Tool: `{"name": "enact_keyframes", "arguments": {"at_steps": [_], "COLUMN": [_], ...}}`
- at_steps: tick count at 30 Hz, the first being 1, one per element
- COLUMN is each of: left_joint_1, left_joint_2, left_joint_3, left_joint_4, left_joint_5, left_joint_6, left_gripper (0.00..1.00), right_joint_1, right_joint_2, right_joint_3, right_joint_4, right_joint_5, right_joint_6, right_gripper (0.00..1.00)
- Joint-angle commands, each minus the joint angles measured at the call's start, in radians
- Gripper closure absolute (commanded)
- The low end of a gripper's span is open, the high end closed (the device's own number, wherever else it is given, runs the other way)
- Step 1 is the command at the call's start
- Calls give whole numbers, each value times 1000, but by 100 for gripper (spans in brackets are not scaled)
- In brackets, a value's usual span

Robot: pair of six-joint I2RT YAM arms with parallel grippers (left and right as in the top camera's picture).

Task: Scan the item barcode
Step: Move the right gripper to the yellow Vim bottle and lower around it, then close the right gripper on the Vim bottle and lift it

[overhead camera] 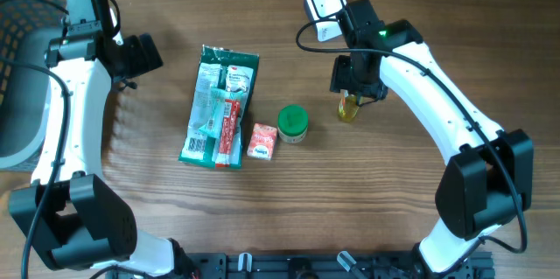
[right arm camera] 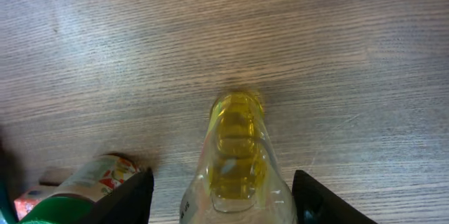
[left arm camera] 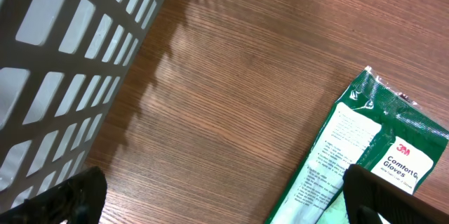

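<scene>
A small clear bottle of yellow liquid (overhead camera: 348, 107) stands on the wooden table at the right of the middle. My right gripper (overhead camera: 357, 82) hangs over it. In the right wrist view the bottle (right arm camera: 238, 154) stands between the two black fingers (right arm camera: 130, 199), with a gap on its left side and the other finger close to its right side, so the gripper is open around it. No barcode shows on it. My left gripper (overhead camera: 144, 53) is open at the far left and holds nothing; in its own view it (left arm camera: 224, 196) hovers over bare wood.
A green 3M gloves packet (overhead camera: 219, 104) (left arm camera: 365, 154), a small red carton (overhead camera: 262, 141) and a green-lidded jar (overhead camera: 292, 124) (right arm camera: 77, 189) lie mid-table. A white scanner-like device (overhead camera: 325, 1) sits at the back right. A grey basket (overhead camera: 17, 78) (left arm camera: 63, 55) stands at the left edge.
</scene>
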Motion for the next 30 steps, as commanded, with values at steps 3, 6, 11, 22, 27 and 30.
{"name": "enact_keyframes", "arguments": {"at_steps": [3, 6, 11, 22, 27, 30], "left_joint_1": [3, 4, 3, 3, 3, 3], "left_joint_2": [-2, -2, -2, -2, -2, -2], "left_joint_3": [7, 7, 7, 7, 7, 7], "left_joint_4": [3, 3, 3, 3, 3, 3], "left_joint_5": [8, 8, 8, 8, 8, 8], "left_joint_6": [-2, -2, -2, -2, -2, -2], "left_gripper": [0, 0, 0, 0, 0, 0], "right_joint_1": [2, 2, 2, 2, 2, 2], "right_joint_2": [15, 15, 15, 15, 15, 15], "right_joint_3": [-3, -3, -3, -3, -3, -3], "right_joint_4": [3, 4, 0, 0, 3, 3], "right_joint_5": [1, 1, 1, 2, 18, 25], "right_joint_6": [-9, -9, -9, -9, -9, -10], "right_gripper": [20, 0, 8, 44, 45, 45]}}
